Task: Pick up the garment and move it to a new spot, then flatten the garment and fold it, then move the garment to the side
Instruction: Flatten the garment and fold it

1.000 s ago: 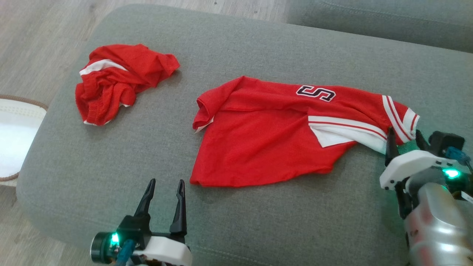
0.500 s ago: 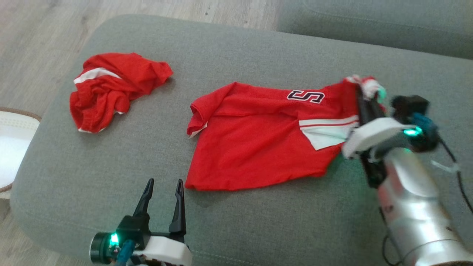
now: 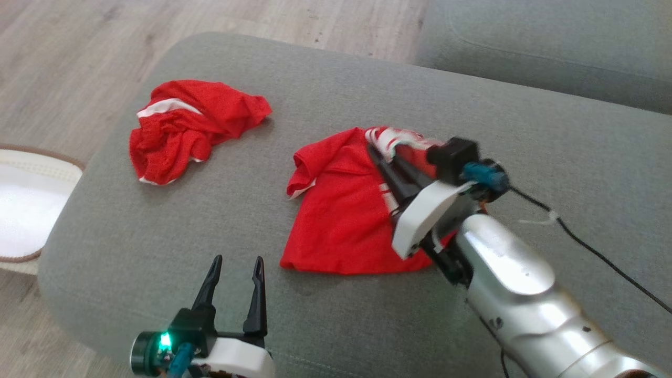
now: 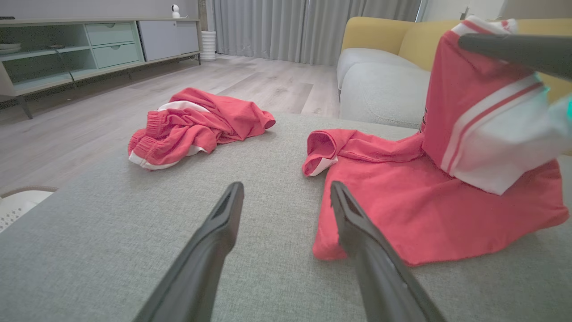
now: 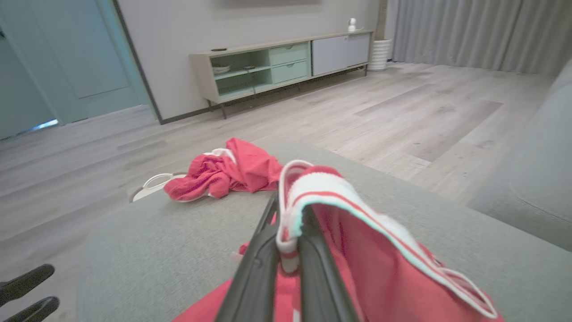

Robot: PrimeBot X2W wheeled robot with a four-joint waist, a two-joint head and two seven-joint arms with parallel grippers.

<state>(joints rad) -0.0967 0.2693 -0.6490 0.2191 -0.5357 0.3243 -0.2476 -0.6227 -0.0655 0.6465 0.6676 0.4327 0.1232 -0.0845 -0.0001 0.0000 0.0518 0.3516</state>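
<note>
The garment (image 3: 341,220), a red jersey with white striped trim, lies on the grey sofa cushion (image 3: 157,226), its left sleeve curled up. My right gripper (image 3: 380,149) is shut on its striped right sleeve and holds that end lifted over the jersey's middle, so the cloth drapes back over itself. The right wrist view shows the striped cuff (image 5: 313,188) pinched in that gripper (image 5: 288,210). The raised sleeve (image 4: 473,103) hangs from one dark finger (image 4: 514,47) in the left wrist view. My left gripper (image 3: 237,262) (image 4: 286,190) stands open and holds nothing, near the cushion's front edge, left of the hem.
A second red garment (image 3: 189,128) (image 4: 196,125) (image 5: 223,172) lies crumpled at the cushion's far left. A white basket (image 3: 21,205) sits on the floor to the left. Another sofa cushion (image 3: 551,47) is at the back right. A black cable (image 3: 593,247) trails from the right arm.
My right gripper has shut on the striped sleeve at the jersey's right end and carried it up and leftward over the body. The left gripper has stayed put. The camera has shifted slightly.
</note>
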